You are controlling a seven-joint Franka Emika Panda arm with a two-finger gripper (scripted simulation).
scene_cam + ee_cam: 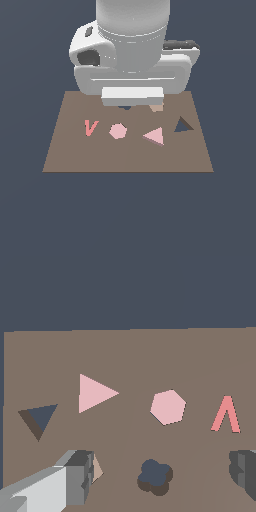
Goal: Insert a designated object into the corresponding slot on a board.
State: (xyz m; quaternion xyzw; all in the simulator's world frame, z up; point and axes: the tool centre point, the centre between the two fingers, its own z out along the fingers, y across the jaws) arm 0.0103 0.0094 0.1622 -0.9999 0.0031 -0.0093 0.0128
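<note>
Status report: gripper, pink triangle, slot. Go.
Gripper open, empty, above the board. Pink triangle flat on board, untouched, beside the triangular slot. Slot empty, nothing blocking it.

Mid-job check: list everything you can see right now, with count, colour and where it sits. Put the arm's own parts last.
board: one, brown, flat under the arm.
pink triangle: one, light pink, lying on the board beside the triangular slot, not in it.
triangular slot: one, dark, toward the exterior view's right.
pink hexagon: one, between triangle and V.
red letter V: one, toward the exterior view's left.
lobed hole: one, dark, between the fingers.
tan piece: one, partly hidden by a finger.
gripper: one, grey-white, open, holding nothing, above the board.
</note>
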